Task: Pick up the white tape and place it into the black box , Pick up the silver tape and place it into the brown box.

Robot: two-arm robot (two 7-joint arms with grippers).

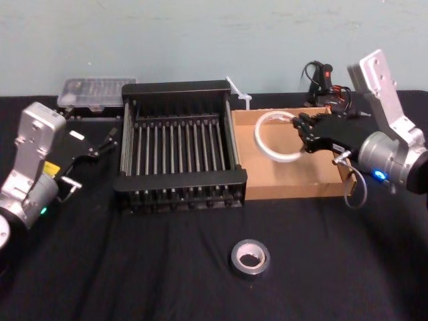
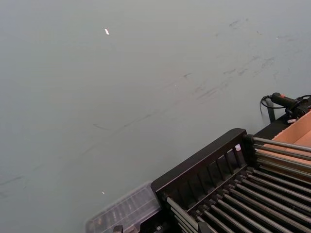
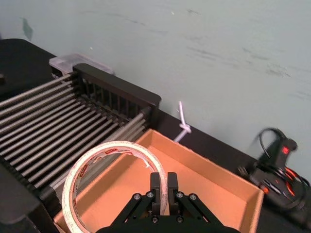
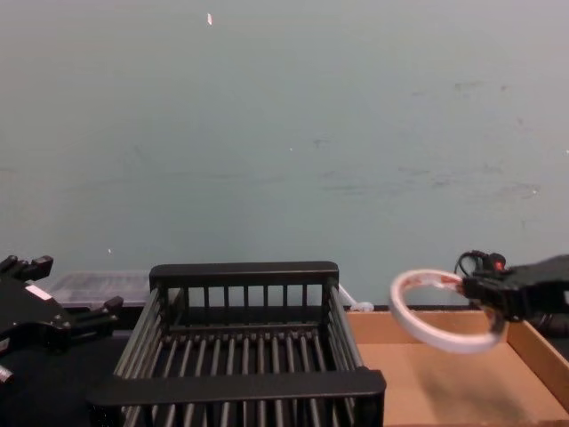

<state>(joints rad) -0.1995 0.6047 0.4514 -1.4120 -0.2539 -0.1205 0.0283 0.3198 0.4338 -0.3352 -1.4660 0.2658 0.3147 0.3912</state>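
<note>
Between my right hand (image 1: 302,131), raised over the brown box (image 1: 314,180), and the black box (image 1: 177,144) stands only that crate's thick rim; its slatted inside lies open from above.

No text, brand or number can be read anywhere. The white tape (image 3: 112,171), held above the brown box (image 3: 209,180), carries red-orange printed marks along its band, too small and blurred to make out. A pale label on the left tool (image 1: 93,148) shows no legible writing either.
</note>
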